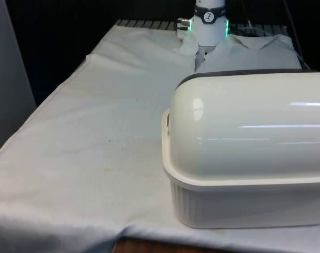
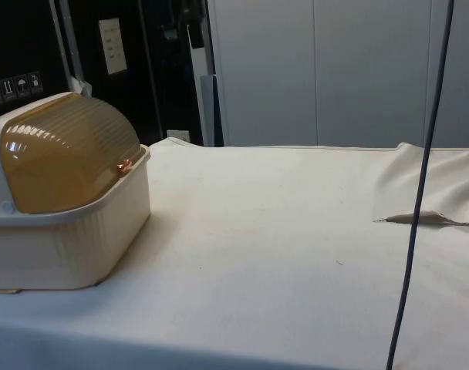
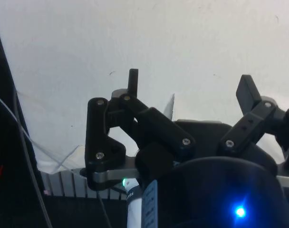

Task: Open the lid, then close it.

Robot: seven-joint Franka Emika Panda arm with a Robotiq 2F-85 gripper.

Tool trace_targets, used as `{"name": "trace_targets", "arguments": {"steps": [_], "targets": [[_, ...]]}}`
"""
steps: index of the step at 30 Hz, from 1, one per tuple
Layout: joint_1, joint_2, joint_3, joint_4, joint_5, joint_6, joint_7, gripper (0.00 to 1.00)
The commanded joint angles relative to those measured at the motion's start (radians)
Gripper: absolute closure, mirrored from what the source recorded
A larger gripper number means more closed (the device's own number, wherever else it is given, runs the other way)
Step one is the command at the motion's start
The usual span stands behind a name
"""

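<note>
1. Bread box [image 1: 249,158] sits on the desk [image 1: 91,153] at the front view's right, near that view's front edge; its amber ribbed lid [image 2: 69,158] is rolled down shut over the cream base [image 2: 72,247], so opening is not yet begun.
2. Small handle [image 2: 124,166] at the lid's lower edge looks shallow; I judge a poorly aimed hook would slip off it.
3. Light plastic base rests loose on the white cloth [image 2: 281,231]; a pull with too much sideways force could drag or tip the whole box instead of rolling the lid.
4. Hand [image 3: 189,90] has its two fingers [image 3: 133,80] spread wide apart, holding nothing, over bare cloth and well apart from the box.
5. Dark cable [image 2: 420,185] hangs in the side view; a long reach might snag it.
</note>
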Motion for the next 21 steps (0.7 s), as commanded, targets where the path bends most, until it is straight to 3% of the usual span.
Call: {"name": "trace_targets", "arguments": {"steps": [1, 18, 21], "targets": [[0.001, 0.002, 0.004, -0.004, -0.001, 0.006, 0.004, 0.0], [0.008, 0.008, 0.061, -0.106, -0.004, 0.189, 0.042, 0.0], [0.005, 0.01, 0.064, -0.109, -0.001, 0.187, 0.036, 0.0]]}}
